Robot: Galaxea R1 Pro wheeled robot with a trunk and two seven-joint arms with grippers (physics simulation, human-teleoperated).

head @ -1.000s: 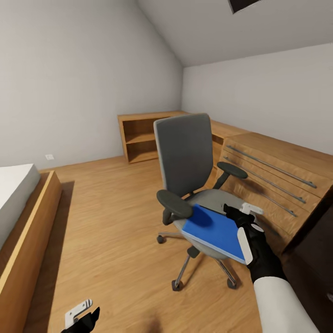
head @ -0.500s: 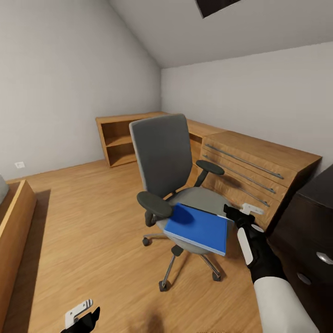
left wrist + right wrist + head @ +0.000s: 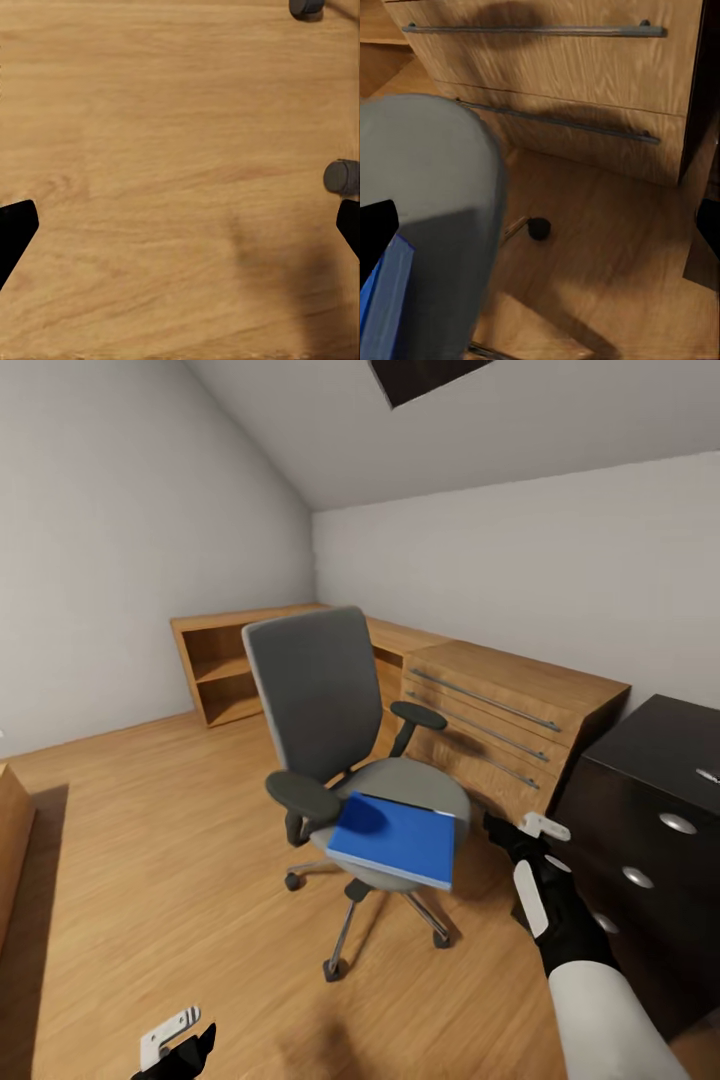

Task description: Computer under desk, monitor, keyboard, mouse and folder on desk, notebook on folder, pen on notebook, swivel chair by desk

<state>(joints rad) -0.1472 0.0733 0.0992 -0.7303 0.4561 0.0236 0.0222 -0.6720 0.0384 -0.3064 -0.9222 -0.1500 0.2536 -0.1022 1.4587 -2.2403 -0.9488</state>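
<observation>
Folder lies on the swivel chair, both hands apart from it.

At the near left, the left hand [image 3: 178, 1042] hangs low over the wooden floor [image 3: 150, 860]; in its wrist view the fingers stand wide apart, open and empty, over bare boards with two chair casters [image 3: 341, 175] close by. Far left, an open wooden shelf unit [image 3: 215, 660] stands against the wall. In the middle, the grey swivel chair [image 3: 320, 700] carries the bright blue folder [image 3: 395, 840] flat on its seat, the near edge jutting over the seat front. Right of the seat, the right hand [image 3: 520, 830] hovers beside the folder without touching it, fingers spread open. Behind it stands the light wooden drawer unit [image 3: 500, 710], and at the far right the black chest of drawers [image 3: 650, 780] with round silver knobs.
</observation>
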